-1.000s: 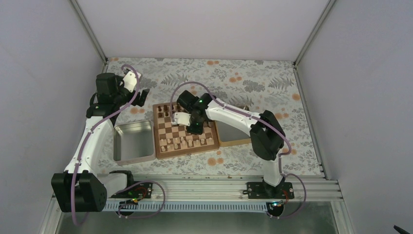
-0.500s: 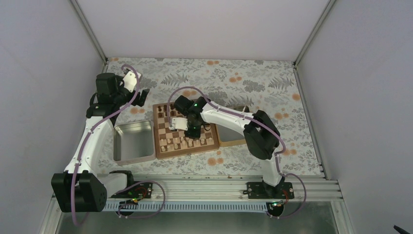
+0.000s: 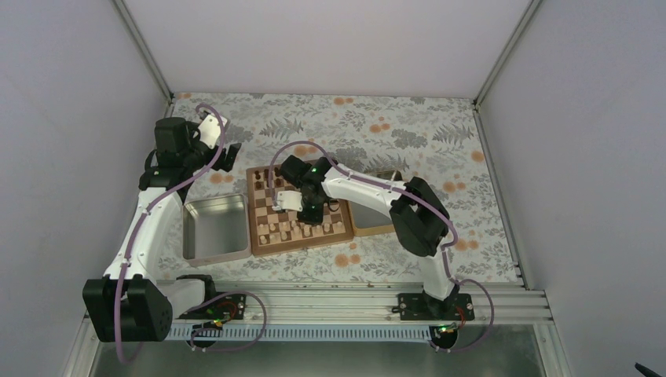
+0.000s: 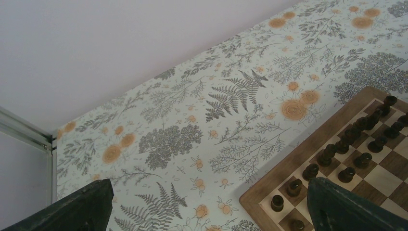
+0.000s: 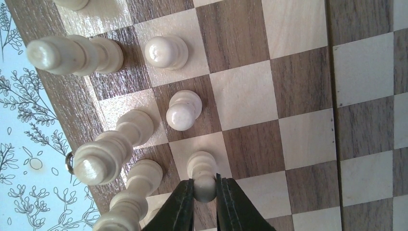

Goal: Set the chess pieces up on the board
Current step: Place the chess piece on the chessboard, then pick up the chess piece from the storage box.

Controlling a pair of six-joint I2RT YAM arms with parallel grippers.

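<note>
The board [image 3: 302, 244] lies mid-table, with dark pieces [image 3: 271, 177] on its far rows and pale chess pieces [image 3: 302, 230] on its near rows. My right gripper [image 3: 309, 208] is low over the board. In the right wrist view it [image 5: 205, 190] is shut on the round head of a pale pawn [image 5: 202, 166] whose base rests on a light square. Other pale pieces [image 5: 183, 111] stand close by on the left. My left gripper [image 3: 229, 157] hangs open and empty over the floral cloth off the board's far-left corner [image 4: 308, 149]; its fingers [image 4: 77, 209] are wide apart.
A shiny metal tray [image 3: 214, 228] sits against the board's left side. A wooden-rimmed tray [image 3: 377, 224] sits at its right, partly under my right arm. Tall pale pieces [image 5: 103, 156] crowd the held pawn's left side. Walls enclose the table.
My right gripper has shifted slightly toward the near-left over the board, down among the pale rows. The left arm has not moved.
</note>
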